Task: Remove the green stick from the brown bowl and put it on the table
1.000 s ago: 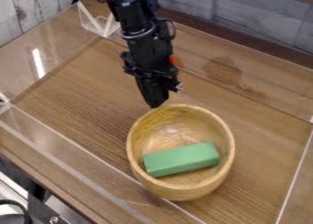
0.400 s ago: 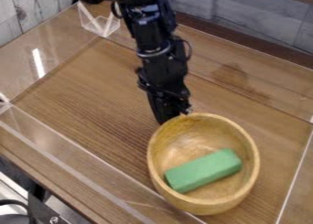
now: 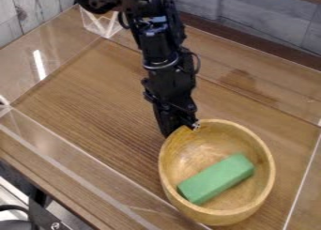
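Note:
The brown bowl (image 3: 189, 182) sits on the table (image 3: 88, 112) at the lower right, round and light tan with a thick rim. Inside it lies the green stick (image 3: 217, 178), a flat green bar angled toward the bowl's right wall. My gripper (image 3: 179, 129) points straight down at the bowl's far-left rim, fingers shut, with nothing seen between them. Its tips touch or nearly touch the rim, and the stick lies apart from them.
A low clear acrylic wall (image 3: 75, 154) runs along the table's front and left edges, with another at the right (image 3: 305, 191). Grey planks stand behind the table.
The bowl, with the stick inside, has slid right and toward the front while my shut gripper followed at its rim. The stick has turned a little inside the bowl.

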`<state>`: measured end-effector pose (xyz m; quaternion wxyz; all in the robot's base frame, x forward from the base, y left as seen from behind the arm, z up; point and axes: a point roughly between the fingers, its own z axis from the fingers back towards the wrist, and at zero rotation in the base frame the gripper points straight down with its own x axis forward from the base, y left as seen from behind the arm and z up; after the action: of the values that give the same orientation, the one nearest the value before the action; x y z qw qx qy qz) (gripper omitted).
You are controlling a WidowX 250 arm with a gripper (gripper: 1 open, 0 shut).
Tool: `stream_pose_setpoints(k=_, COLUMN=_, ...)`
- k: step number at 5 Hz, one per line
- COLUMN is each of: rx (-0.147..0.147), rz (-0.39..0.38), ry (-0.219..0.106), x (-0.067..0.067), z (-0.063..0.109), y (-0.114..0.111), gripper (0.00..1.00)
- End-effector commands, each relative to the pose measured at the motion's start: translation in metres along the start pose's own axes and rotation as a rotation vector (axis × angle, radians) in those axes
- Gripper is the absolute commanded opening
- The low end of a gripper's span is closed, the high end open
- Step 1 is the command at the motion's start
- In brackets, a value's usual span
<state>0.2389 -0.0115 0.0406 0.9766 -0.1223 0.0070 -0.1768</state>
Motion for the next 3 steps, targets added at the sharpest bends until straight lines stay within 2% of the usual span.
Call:
stream_pose_setpoints(k=1, rx=0.026, rz=-0.055, ry=-0.04, x=0.004, z=0.014, y=-0.002, gripper=0.0)
stream_pose_setpoints(k=3, rx=0.003, rz=-0.337, ry=0.033, x=0.006, z=0.031, y=-0.013, gripper=0.0)
